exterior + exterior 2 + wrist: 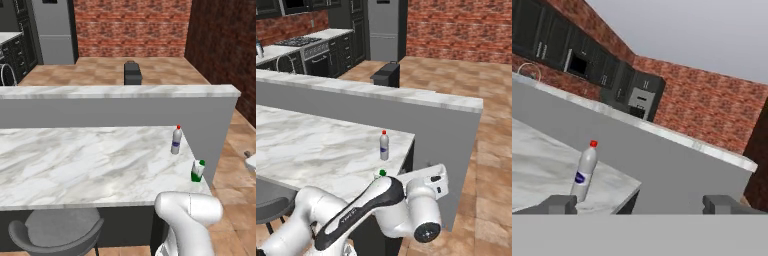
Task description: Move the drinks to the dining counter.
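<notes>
Gripper, spread wide and holding nothing, faces past the upright clear bottle, standing left on the desk.

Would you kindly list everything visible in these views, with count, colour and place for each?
Slim clear bottle with red cap and purple label: one, upright near the counter's right end.
Short green-and-white carton: one, at the counter's right front corner.
White marble dining counter with grey veins: one, across the foreground.
Higher grey ledge with marble top: one, behind the counter.
Dark blue-grey bin: one, beyond the ledge.
Grey round stool: one, below the counter's front edge.
Grey refrigerator: one, far back.
Red brick wall: behind.
Gripper: one, dark fingertips, jaws apart, holding nothing.
</notes>
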Controlling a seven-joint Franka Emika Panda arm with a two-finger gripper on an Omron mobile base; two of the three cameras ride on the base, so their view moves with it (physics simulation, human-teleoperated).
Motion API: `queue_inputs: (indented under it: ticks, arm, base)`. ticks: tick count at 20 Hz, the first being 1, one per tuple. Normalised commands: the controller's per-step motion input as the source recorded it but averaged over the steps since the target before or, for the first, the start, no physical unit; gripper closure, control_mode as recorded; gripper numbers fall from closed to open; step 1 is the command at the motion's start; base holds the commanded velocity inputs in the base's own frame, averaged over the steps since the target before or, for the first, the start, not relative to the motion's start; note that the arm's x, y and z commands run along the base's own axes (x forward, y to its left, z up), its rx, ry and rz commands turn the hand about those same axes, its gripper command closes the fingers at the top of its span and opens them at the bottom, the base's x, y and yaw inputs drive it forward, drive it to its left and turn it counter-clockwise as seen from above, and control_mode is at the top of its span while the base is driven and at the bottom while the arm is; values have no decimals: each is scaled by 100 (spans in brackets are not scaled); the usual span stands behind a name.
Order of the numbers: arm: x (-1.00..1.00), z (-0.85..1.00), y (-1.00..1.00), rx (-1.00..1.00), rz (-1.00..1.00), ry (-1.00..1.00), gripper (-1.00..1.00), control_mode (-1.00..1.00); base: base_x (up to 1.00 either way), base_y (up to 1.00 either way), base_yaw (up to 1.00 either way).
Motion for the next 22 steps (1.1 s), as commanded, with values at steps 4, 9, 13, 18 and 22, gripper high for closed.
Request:
queue_inputs:
  ticks: [4, 9, 13, 18, 22]
  arm:
    - [0, 100, 0, -5, -33, 18, -100, -100]
    - [-1, 59, 0, 0, -17, 33, -100, -100]
    - [-4, 3, 0, 0, -3, 32, -100, -100]
    - [-1, 0, 0, 15, 2, 22, -100, -100]
    - [-3, 0, 0, 17, 0, 26, -100, -100]
  base:
    - [0, 0, 0]
    - [0, 0, 0]
    - [0, 0, 0]
    - [0, 0, 0]
    - [0, 0, 0]
